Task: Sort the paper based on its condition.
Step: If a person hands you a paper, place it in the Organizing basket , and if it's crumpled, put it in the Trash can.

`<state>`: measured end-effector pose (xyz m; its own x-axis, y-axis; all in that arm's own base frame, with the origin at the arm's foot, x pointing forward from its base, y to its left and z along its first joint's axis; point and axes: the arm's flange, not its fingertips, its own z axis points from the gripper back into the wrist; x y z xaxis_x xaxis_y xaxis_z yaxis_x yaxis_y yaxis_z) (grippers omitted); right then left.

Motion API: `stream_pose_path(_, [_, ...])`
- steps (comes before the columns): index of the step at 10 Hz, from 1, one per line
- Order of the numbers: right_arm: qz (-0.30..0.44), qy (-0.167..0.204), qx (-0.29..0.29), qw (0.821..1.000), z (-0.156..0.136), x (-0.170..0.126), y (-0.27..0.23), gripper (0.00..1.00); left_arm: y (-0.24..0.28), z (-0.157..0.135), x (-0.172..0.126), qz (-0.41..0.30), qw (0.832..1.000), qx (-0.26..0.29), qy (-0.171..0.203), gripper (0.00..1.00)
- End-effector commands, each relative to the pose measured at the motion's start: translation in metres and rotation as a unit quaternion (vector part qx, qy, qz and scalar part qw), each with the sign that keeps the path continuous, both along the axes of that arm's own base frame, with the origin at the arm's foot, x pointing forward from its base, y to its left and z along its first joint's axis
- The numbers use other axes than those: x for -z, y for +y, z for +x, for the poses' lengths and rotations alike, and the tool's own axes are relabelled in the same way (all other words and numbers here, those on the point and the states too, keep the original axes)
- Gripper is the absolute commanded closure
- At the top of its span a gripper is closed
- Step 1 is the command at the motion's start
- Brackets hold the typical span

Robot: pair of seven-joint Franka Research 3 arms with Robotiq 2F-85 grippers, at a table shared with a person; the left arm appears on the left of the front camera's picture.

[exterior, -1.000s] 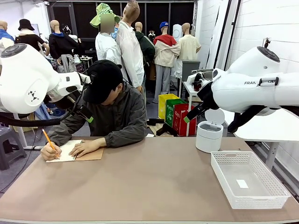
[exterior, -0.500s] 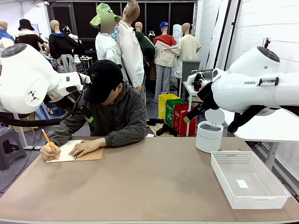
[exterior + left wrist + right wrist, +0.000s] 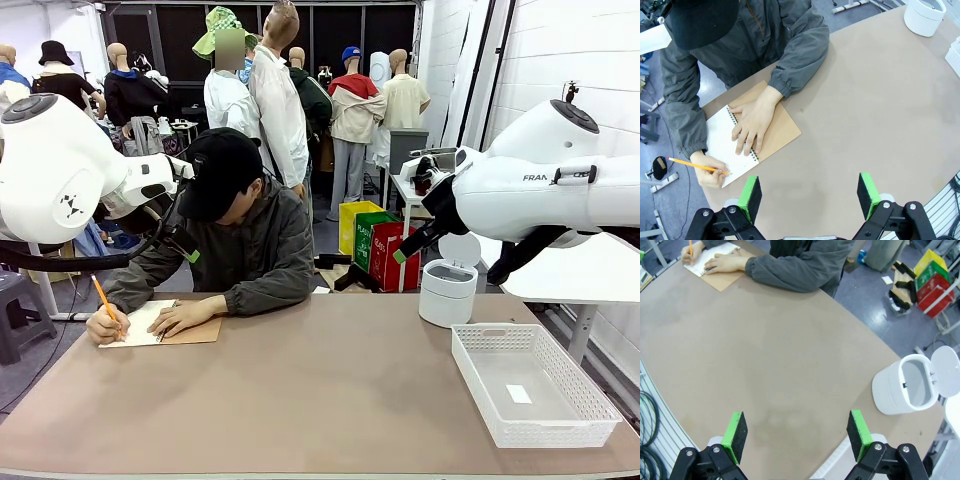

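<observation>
Insp. note. Plain white paper sheet [image 3: 720,136] lies flat at far left corner of flat brown bench [image 3: 330,390], on person's side. One edge sits against the wire spiral of a notebook w/ brown card cover [image 3: 782,131]; cannot tell whether sheet is loose or bound. One hand of person [image 3: 752,125] rests palm-down across the spiral, fingers partly on sheet, partly on card cover. Person's other hand [image 3: 710,176] grips an orange pencil [image 3: 695,164], tip touching sheet near its corner. Left pincer [image 3: 808,187]: jaws wide apart, green pads facing each other, nothing between them; hangs above bare bench near the notebook, no contact w/ it. Right pincer [image 3: 797,429]: jaws at full spread, empty, above bare middle of bench, well apart from sheet. In front view both arms are held high above bench surface. White round plastic bin w/ flip lid raised [image 3: 447,290] stands at far right of bench. White lattice plastic basket [image 3: 545,430] sits on right side toward robot's edge, near the bin but not touching; small white slip [image 3: 518,393] lies on its floor.
</observation>
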<state>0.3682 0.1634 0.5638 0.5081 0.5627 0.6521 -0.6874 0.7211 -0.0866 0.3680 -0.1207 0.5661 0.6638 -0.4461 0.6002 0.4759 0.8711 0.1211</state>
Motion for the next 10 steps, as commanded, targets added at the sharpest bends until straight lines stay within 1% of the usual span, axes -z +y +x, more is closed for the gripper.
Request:
stream_pose_path(1, [-0.003, 0.000, 0.002, 1.000, 0.0005, 0.0002, -0.0006, 0.00, 0.0002, 0.0004, -0.0011, 0.000, 1.000, 0.000, 0.003, 0.00])
stream_pose_path(10, [-0.003, 0.000, 0.002, 1.000, 0.0005, 0.0002, -0.0006, 0.00, 0.0002, 0.0004, -0.0011, 0.000, 1.000, 0.000, 0.003, 0.00])
